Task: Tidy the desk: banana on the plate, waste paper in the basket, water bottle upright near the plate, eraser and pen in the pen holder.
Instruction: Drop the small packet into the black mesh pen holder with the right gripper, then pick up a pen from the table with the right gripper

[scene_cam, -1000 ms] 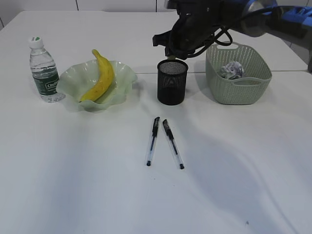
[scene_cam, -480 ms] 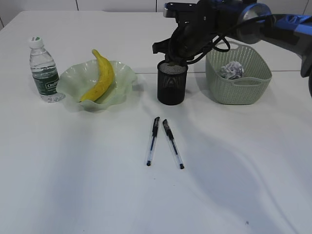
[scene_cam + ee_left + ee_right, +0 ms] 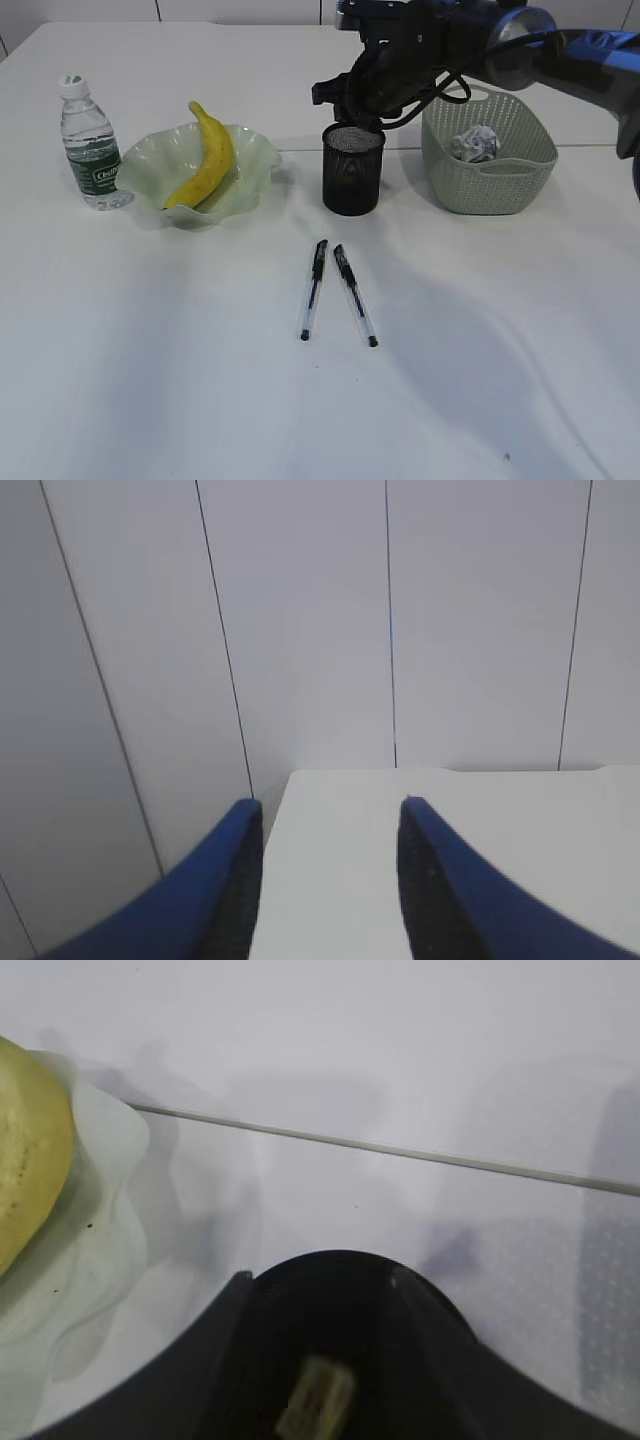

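Note:
My right gripper (image 3: 356, 114) hovers just over the black mesh pen holder (image 3: 353, 170), its jaws open. In the right wrist view the pale yellow eraser (image 3: 315, 1397) lies loose inside the pen holder (image 3: 330, 1257), between my dark fingers and touching neither. Two pens (image 3: 313, 288) (image 3: 355, 294) lie side by side on the desk (image 3: 180, 350) in front of the holder. The banana (image 3: 207, 158) rests on the wavy green plate (image 3: 256, 150). The water bottle (image 3: 90, 145) stands upright left of the plate. Crumpled waste paper (image 3: 475, 143) sits in the basket (image 3: 490, 185). My left gripper (image 3: 330, 815) is open and empty, out of the exterior view.
The right arm and its cables reach in from the upper right above the basket. A seam in the tabletop (image 3: 400, 1150) runs behind the holder. The left wrist view looks along a table edge toward a panelled wall (image 3: 300, 630).
My right gripper has settled over the pen holder and its jaws have spread; the eraser now lies inside the holder. The left gripper has not moved.

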Controlling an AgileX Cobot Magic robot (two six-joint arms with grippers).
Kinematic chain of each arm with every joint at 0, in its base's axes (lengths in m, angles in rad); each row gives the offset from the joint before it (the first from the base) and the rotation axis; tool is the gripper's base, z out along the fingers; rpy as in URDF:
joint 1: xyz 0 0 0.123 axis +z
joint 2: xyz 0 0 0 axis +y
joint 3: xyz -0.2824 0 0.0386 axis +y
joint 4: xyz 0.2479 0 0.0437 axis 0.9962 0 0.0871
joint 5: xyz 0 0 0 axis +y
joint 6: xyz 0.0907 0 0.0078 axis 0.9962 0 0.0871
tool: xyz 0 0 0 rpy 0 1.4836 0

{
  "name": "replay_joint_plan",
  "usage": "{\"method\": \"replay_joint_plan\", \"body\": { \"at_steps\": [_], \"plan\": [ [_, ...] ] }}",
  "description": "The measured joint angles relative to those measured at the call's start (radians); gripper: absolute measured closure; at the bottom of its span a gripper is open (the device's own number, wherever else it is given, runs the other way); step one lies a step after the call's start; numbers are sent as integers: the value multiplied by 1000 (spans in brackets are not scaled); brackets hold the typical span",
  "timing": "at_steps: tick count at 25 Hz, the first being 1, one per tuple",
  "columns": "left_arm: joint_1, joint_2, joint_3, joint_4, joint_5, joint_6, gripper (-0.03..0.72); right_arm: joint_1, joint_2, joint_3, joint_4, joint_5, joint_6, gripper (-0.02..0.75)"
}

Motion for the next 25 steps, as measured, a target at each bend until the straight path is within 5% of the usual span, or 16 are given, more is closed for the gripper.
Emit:
{"method": "replay_joint_plan", "body": {
  "at_steps": [10, 25],
  "plan": [
    [0, 0, 0, 0, 0, 0, 380, 0, 0, 0, -4, 18, 0, 422],
    [0, 0, 0, 0, 2, 0, 380, 0, -73, -87, 52, 413, 0, 421]
  ]
}}
